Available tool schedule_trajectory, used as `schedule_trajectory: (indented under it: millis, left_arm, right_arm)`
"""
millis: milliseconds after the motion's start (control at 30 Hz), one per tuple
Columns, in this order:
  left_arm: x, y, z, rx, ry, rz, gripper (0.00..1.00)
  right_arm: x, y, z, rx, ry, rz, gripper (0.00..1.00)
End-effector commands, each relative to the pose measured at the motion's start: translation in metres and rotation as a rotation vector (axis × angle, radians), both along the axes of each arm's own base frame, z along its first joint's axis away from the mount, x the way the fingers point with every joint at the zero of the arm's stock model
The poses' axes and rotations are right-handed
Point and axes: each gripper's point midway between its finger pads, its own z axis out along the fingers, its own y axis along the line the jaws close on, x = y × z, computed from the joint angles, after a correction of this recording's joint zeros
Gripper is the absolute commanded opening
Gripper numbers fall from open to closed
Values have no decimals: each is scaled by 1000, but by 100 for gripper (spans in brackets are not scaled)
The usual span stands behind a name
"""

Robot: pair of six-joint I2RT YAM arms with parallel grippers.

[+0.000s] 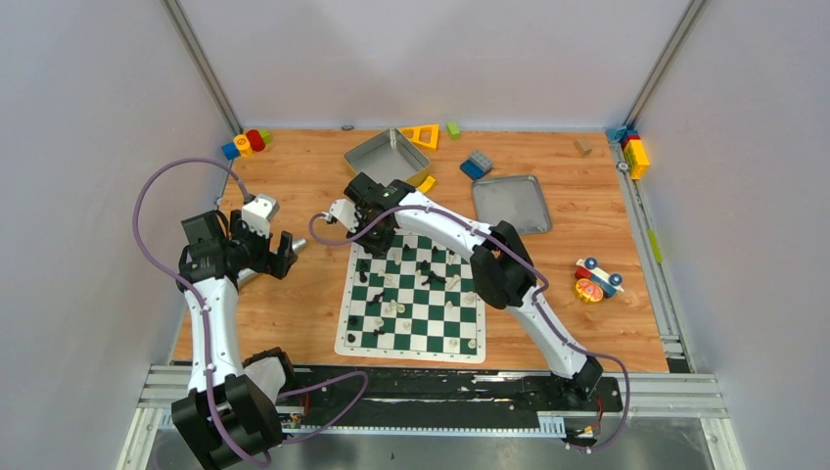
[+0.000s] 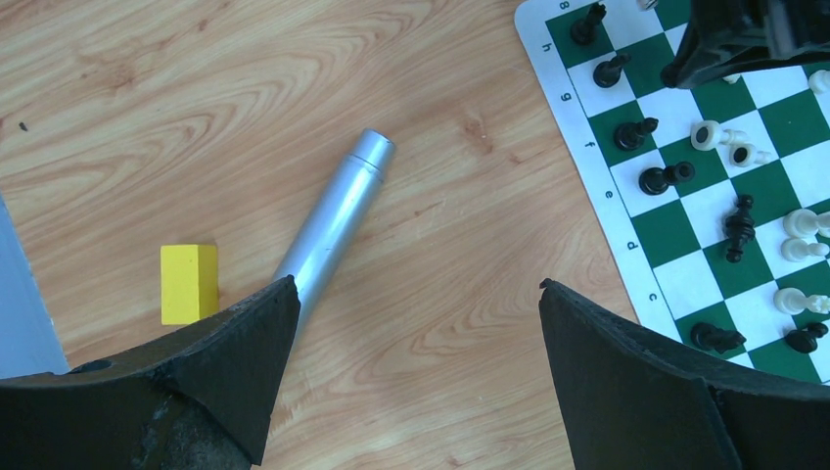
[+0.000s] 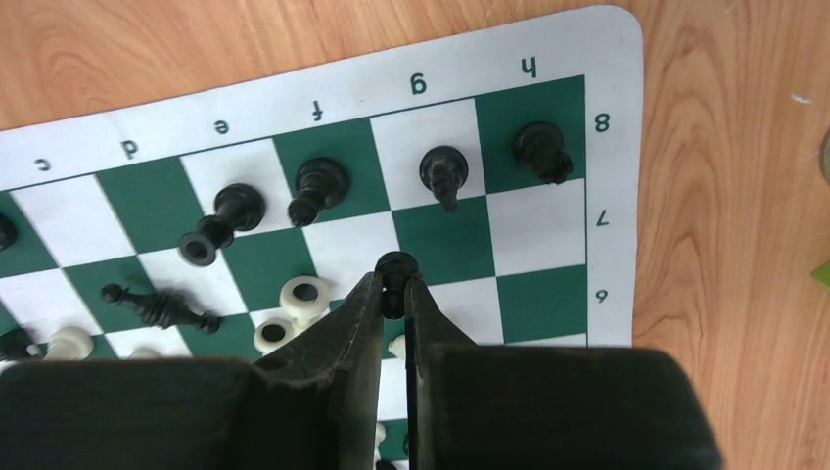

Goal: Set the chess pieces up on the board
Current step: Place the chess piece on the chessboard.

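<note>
The board [image 1: 411, 351] lies in the middle of the table, with black and cream chess pieces [image 1: 428, 266] scattered on it, several toppled. My right gripper [image 3: 394, 284] is shut on a small black chess piece [image 3: 396, 264] over the board's far left corner [image 1: 377, 240]. Four black pieces [image 3: 443, 168] stand upright on the squares beyond it. A black piece [image 3: 220, 223] and two cream ones [image 3: 303, 294] lie on their sides nearby. My left gripper [image 2: 419, 289] hangs open over bare wood left of the board [image 2: 587, 147], with nothing between its fingers.
A silver cylinder [image 2: 333, 220] and a yellow block [image 2: 188, 282] lie on the wood under the left gripper. Two grey metal trays [image 1: 380, 154] [image 1: 512, 203] sit behind the board. Colourful blocks [image 1: 248, 143] and a toy car [image 1: 597, 279] lie around the edges.
</note>
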Motion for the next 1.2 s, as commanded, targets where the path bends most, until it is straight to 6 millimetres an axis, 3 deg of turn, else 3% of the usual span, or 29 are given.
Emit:
schedule_trajectory:
  millis: [0, 833, 1000, 1167]
  left_arm:
    - [0, 2, 6, 13, -32, 0, 100]
    - [0, 1, 0, 10, -23, -5, 100]
    - [-1, 1, 0, 12, -20, -5, 100]
    - [-1, 2, -1, 15, -18, -4, 100]
  right_arm:
    - [14, 3, 2, -4, -38, 4, 3]
    - [24, 0, -17, -31, -46, 12, 8]
    - [25, 0, -19, -34, -50, 10, 17]
    - [27, 2, -8, -17, -67, 4, 35]
